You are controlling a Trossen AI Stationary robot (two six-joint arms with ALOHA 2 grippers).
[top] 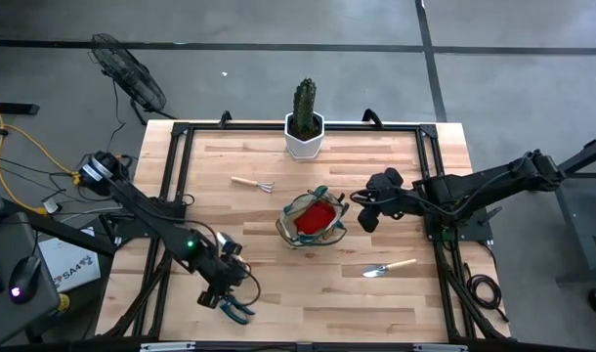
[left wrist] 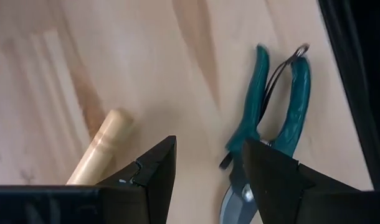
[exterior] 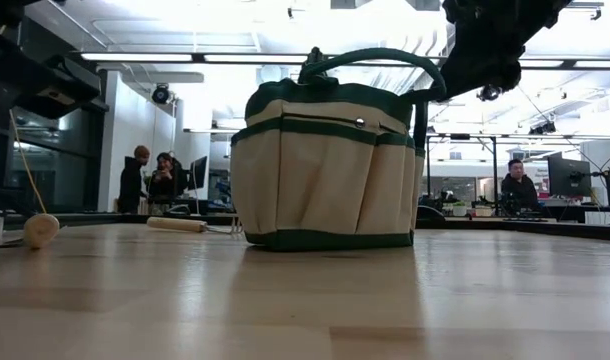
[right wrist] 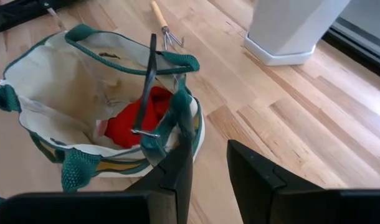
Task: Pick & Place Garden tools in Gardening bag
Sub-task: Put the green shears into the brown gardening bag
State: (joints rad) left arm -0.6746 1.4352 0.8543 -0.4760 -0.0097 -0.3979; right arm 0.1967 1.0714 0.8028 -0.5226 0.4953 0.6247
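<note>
Leftmost, near the front edge of the table (top: 396,156): left gripper (top: 232,305) low over the wood, fingers (left wrist: 154,167) partly open, nothing between them. Just beside one finger, flat on the boards, teal-handled pruning shears (left wrist: 271,118), blade end tucked under that fingertip. By the other finger, the rounded end of a pale wooden handle (left wrist: 101,152); cannot tell which tool.

Further right, towards the back: mini rake (top: 251,184) lying alone, well apart from both grippers. Behind it, at the back edge, cactus in its white pot (top: 304,137).

Mid-table: gardening bag (top: 296,233) upright, mouth open, red glove (right wrist: 140,118) already inside.

Right of the bag: right gripper (right wrist: 209,162) close against the rim, fingers only narrowly parted, bare wood showing in the gap, one finger against a green strap (right wrist: 175,122).

Nearer the front, right of centre: wooden-handled trowel (top: 389,266) flat on the table, untouched.
</note>
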